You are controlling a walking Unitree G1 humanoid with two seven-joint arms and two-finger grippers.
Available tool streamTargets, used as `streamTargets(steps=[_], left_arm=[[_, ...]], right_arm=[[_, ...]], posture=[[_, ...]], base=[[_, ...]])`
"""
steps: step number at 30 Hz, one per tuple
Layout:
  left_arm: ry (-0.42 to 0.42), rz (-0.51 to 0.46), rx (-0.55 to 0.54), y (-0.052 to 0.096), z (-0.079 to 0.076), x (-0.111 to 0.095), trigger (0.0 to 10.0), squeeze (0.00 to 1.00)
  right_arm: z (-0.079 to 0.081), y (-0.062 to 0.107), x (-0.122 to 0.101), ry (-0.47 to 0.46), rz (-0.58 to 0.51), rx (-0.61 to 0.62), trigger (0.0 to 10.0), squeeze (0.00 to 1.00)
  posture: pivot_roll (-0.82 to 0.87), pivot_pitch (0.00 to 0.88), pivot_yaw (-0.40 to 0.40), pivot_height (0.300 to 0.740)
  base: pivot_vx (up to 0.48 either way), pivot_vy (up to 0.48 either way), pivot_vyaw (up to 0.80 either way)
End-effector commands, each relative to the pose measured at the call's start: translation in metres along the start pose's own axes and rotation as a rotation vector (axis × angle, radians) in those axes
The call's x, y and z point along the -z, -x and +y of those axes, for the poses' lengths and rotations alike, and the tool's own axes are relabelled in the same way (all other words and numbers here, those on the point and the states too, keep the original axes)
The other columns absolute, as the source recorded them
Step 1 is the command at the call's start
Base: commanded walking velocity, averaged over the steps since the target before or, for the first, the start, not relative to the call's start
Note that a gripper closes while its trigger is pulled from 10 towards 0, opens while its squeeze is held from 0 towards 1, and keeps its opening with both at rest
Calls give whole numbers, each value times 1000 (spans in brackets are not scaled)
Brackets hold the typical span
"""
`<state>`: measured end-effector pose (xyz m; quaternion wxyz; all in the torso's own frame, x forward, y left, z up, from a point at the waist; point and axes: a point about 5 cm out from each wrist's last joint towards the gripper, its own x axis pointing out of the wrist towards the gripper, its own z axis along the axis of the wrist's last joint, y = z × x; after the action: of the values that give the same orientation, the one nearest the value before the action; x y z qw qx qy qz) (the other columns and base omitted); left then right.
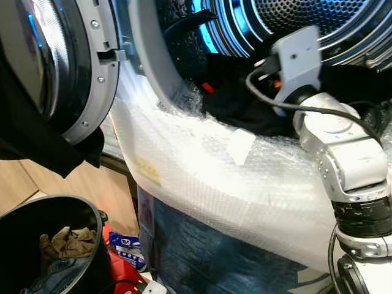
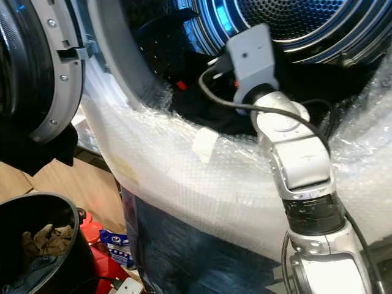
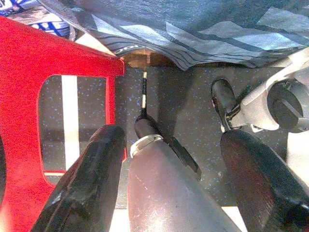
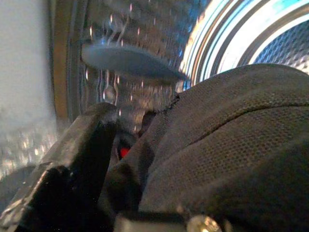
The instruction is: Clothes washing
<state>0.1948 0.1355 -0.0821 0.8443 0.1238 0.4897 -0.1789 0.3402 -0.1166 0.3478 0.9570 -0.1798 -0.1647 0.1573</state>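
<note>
The right end effector (image 4: 111, 164) reaches into the washing machine drum (image 1: 318, 24), pressed against the dark garment (image 1: 245, 98) heaped at the drum's mouth; whether its fingers are closed on the cloth I cannot tell, since fabric hides the gap. The garment looks soft, limp and light, likely to drape and snag on the bubble wrap (image 1: 245, 177) covering the machine's front, so a bunched fold near its middle seems the best hold. The left end effector (image 3: 169, 193) hangs idle above the floor, fingers spread apart and empty, beside a red stool (image 3: 29, 96). Low at the robot's left, a black bucket (image 1: 92, 220) holds more crumpled clothes (image 1: 67, 242)
</note>
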Motion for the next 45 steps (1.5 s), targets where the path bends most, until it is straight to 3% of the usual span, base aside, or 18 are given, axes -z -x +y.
streamTargets(steps=[1,7,12,18,20,23,27,30,38,40,44,45], left_arm=[[-6,24,11,0,-2,3,10000,0],[-4,29,13,0,-3,3,10000,0],[-1,23,10,-1,-3,1,10000,0],[14,18,9,-1,-3,-1,10000,0],[20,21,12,-1,-3,-1,10000,0],[18,28,29,0,-3,1,10000,0],[17,29,28,0,-3,1,10000,0],[11,26,36,-1,-5,-1,10000,0],[9,27,39,-1,-7,0,10000,0],[14,26,38,-1,-7,0,10000,0],[26,26,36,-1,-8,1,10000,0],[35,25,33,-1,-8,2,10000,0]], right_arm=[[-2,4,-17,16,-64,-22,10000,0],[1,9,-16,30,-20,-45,10000,0],[-15,6,-10,-62,42,104,10000,0],[-20,7,-7,-123,59,142,10000,0],[-23,7,-9,-122,54,153,10000,0],[-41,3,-23,-124,8,240,10000,0],[-44,0,-30,-117,-18,261,10000,0],[-56,-18,-34,-189,-38,352,10000,0],[-36,-58,-50,-221,-67,244,10000,0],[-30,-78,-63,-208,-70,211,10000,0],[-34,-84,-67,-227,-59,228,10000,0],[-39,-85,-70,-189,-52,262,10000,0]], posture=[[-141,0,-26,740],[-143,0,-32,740],[-144,0,-38,740],[-137,0,-41,740],[-137,0,-41,740],[-141,0,-39,740],[-142,0,-39,740],[-149,0,-41,740],[-141,0,-53,740],[-114,0,-72,740],[-97,0,-84,740],[-89,0,-91,740]], base=[[0,0,0],[0,0,0],[0,0,0],[0,0,0],[0,0,0],[0,0,0],[0,0,0],[0,0,0],[0,0,0],[0,0,0],[0,0,0],[0,0,0]])
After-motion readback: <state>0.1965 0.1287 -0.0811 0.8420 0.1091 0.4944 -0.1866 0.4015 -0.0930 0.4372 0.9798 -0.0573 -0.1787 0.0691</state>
